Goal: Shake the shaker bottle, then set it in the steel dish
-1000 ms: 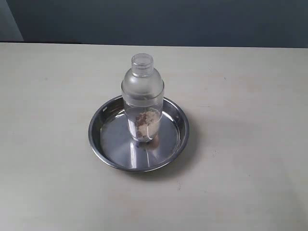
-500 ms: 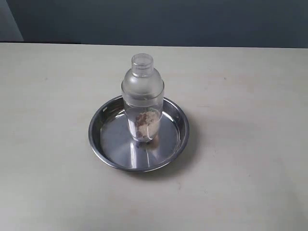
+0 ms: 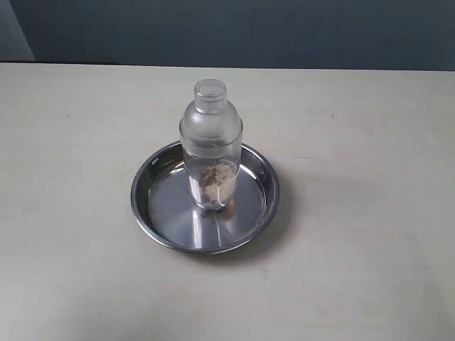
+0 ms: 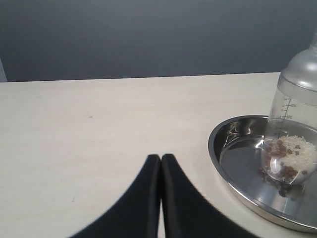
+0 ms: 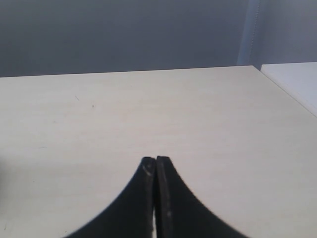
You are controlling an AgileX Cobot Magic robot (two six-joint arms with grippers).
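Observation:
The frosted shaker bottle (image 3: 210,142) stands upright inside the round steel dish (image 3: 156,213) at mid-table, with brownish granules at its bottom. The left wrist view also takes in the bottle (image 4: 293,134) and the dish (image 4: 223,148), both well apart from my left gripper (image 4: 161,157), which is shut with nothing between its black fingers. My right gripper (image 5: 155,159) is shut too, over bare tabletop, and holds nothing. Neither gripper appears in the exterior view.
The pale table (image 3: 355,270) spreads around the dish on all sides. A dark wall (image 3: 249,28) rises behind the table's far edge. In the right wrist view a white surface (image 5: 297,79) lies beyond the table's corner.

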